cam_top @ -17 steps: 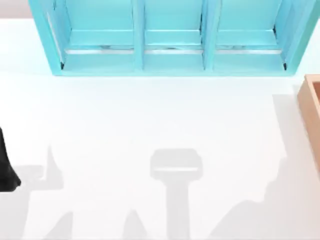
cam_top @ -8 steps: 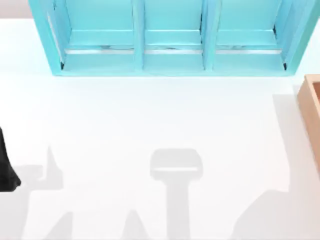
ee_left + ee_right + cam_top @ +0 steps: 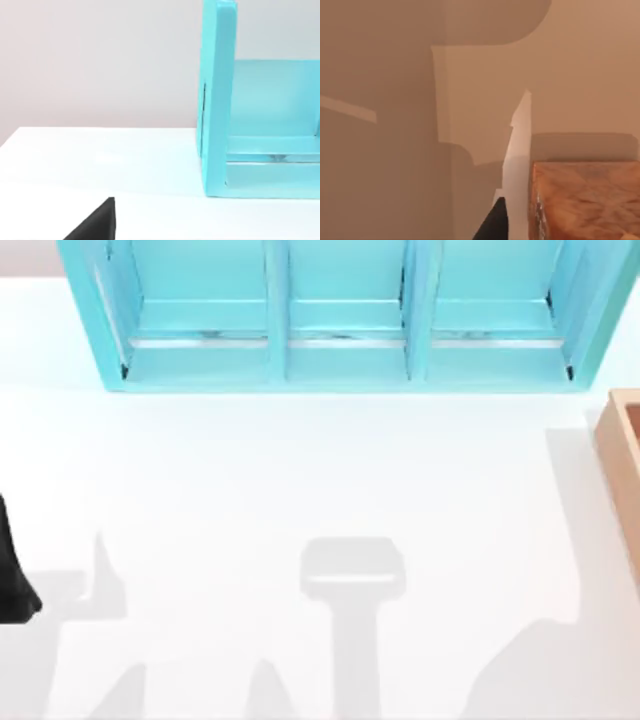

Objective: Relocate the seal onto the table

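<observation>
- White table (image 3: 300, 470) ran wide under the top view, with the turquoise shelf (image 3: 340, 350) along its far edge and the tan box (image 3: 622, 445) at its right edge.
- Against the frame a second earlier, the grey shadow at the table's lower right had kept its rounded outline. The shelf, the box and the left arm (image 3: 12, 580) at the left edge sat as before.
- The left gripper (image 3: 95, 225) showed as one dark tip low over the table, near the shelf's end wall. How wide it stood could not be told.
- The right gripper (image 3: 492, 222) showed as a dark tip against the box's tan inner walls. Its opening could not be told, nor whether it touched anything.
- The seal (image 3: 587, 200), glossy orange-brown, sat inside the box just beside that tip, with a pale strip between them.
- The seal was cut off by the frame edge, so its long axis and facing could not be told.
</observation>
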Available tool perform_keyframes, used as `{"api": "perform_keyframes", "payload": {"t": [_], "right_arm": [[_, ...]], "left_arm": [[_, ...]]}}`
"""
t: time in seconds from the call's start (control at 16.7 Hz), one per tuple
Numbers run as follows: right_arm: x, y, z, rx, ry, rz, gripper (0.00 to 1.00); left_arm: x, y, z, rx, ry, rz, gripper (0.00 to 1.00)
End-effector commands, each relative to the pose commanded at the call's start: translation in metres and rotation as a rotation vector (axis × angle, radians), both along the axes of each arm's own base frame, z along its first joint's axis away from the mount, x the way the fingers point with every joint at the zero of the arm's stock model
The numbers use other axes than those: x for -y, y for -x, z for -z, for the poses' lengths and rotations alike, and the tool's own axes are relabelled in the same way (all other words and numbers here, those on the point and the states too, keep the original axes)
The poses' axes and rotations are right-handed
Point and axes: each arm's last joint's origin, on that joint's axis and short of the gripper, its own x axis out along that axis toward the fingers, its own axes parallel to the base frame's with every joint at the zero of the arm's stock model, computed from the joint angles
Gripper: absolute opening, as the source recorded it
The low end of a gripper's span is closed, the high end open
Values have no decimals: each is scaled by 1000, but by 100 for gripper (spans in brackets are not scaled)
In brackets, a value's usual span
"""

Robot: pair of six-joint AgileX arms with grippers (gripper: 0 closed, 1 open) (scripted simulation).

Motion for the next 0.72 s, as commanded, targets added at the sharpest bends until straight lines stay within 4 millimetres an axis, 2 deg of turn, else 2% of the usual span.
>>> {"api": "perform_keyframes", "payload": {"t": [0.3, 0.72], "right_arm": [[0, 0, 0, 0, 0, 0, 2], [0, 0, 0, 0, 0, 0, 0]], "left_arm": [[0, 0, 0, 0, 0, 0, 100], [0, 0, 0, 0, 0, 0, 100]]}}
